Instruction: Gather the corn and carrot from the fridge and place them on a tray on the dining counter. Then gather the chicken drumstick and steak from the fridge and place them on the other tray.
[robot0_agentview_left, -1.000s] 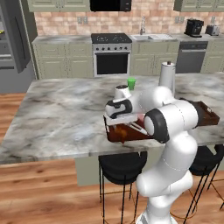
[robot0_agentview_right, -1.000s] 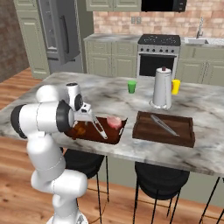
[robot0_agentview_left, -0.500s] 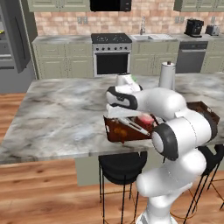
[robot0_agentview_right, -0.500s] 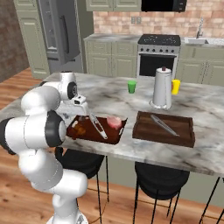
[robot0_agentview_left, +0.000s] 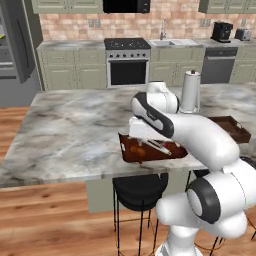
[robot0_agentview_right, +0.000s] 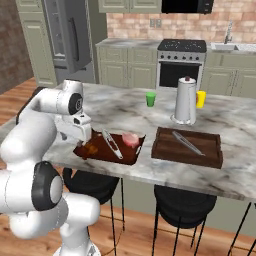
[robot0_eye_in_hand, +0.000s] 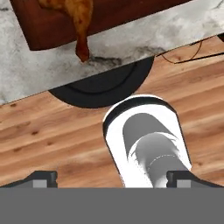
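brown chicken drumstick (robot0_eye_in_hand: 78, 17) overhangs tray (robot0_eye_in_hand: 43, 30); end effector (robot0_eye_in_hand: 112, 178) open.

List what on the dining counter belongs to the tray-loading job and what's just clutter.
Job items:
- near tray
- chicken drumstick, end hanging over that tray's rim
- steak in the same tray
- other tray
- open hand, holding nothing

Just lying about:
- green cup
- yellow cup
- paper towel roll on a holder
- tongs in the near tray
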